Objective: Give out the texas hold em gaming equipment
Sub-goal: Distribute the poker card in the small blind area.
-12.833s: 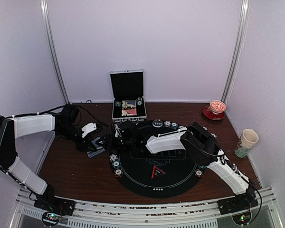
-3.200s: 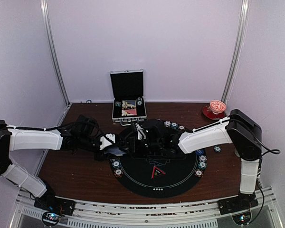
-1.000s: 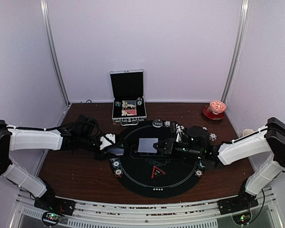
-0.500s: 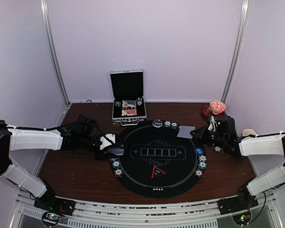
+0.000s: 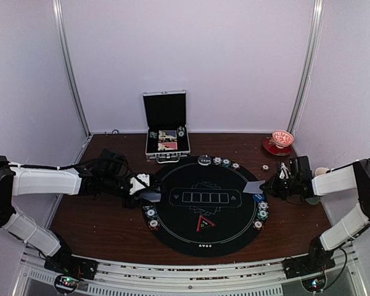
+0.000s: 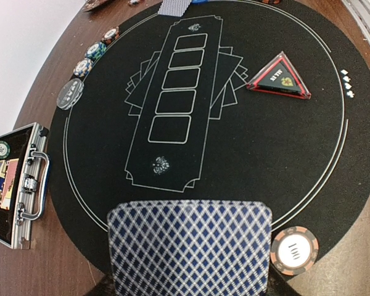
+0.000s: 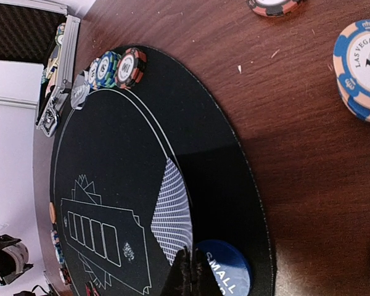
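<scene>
Top external view: round black felt mat with white markings (image 5: 203, 237) lies on the brown wooden desk (image 5: 92, 216); an open silver hard case (image 5: 166, 148) stands behind the mat.
Left end effector (image 5: 148, 193): clamped on a stack of blue-and-white lattice-backed playing cards (image 6: 190, 246), held over the mat's left rim, just beside an orange-and-black striped poker chip (image 6: 294, 249).
Right end effector (image 7: 190, 274): pinched tight on a single lattice-backed card (image 7: 172, 209) at the mat's right rim, close to a blue round button disc (image 7: 229, 266).
Rim: striped chips (image 7: 114, 68) stand along the mat's edge.
Bare desk: blue-and-orange chip stack (image 7: 364, 68).
Mat centre: red-edged black triangular marker (image 6: 279, 79).
</scene>
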Controlling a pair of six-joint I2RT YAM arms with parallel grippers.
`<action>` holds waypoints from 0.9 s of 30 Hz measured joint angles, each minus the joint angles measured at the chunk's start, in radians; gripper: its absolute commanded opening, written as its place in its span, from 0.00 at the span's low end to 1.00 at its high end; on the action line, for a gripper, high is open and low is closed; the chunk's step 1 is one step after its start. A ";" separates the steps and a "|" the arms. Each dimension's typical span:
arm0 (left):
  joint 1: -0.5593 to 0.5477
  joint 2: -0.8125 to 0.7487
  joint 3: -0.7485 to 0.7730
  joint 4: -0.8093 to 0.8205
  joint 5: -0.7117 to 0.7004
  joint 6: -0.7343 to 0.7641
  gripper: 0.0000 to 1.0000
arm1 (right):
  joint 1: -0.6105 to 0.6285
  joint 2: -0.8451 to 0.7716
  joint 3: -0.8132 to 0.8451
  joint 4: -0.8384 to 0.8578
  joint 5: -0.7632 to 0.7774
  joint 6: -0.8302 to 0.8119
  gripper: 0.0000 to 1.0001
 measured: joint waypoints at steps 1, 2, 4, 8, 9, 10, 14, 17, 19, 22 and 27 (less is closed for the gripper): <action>0.000 0.000 0.000 0.000 0.000 0.000 0.32 | -0.001 0.012 0.005 -0.005 -0.002 -0.007 0.00; 0.000 0.000 0.000 -0.001 0.000 0.000 0.32 | -0.001 0.023 0.013 -0.012 -0.003 -0.014 0.00; 0.000 0.000 0.000 -0.003 0.000 0.000 0.32 | -0.002 0.043 0.030 -0.024 -0.003 -0.022 0.00; 0.000 0.000 0.000 -0.004 0.003 0.000 0.32 | -0.002 0.074 0.063 -0.055 0.005 -0.047 0.05; 0.000 0.000 0.000 -0.004 0.004 0.000 0.32 | -0.002 0.080 0.070 -0.065 0.010 -0.051 0.05; 0.000 0.000 0.000 -0.004 0.005 0.000 0.32 | -0.002 0.082 0.076 -0.072 0.015 -0.055 0.05; 0.000 0.000 0.000 -0.004 0.008 0.000 0.32 | -0.002 0.085 0.107 -0.108 0.048 -0.074 0.05; 0.000 0.000 0.000 -0.004 0.008 0.000 0.32 | -0.003 0.085 0.131 -0.126 0.074 -0.084 0.05; 0.000 0.000 0.000 -0.004 0.008 0.000 0.32 | -0.005 0.088 0.147 -0.137 0.089 -0.091 0.05; 0.000 0.000 0.000 -0.004 0.009 0.000 0.32 | -0.005 0.101 0.168 -0.149 0.108 -0.097 0.05; 0.000 0.000 0.000 -0.004 0.013 0.000 0.32 | -0.005 0.126 0.197 -0.175 0.140 -0.108 0.09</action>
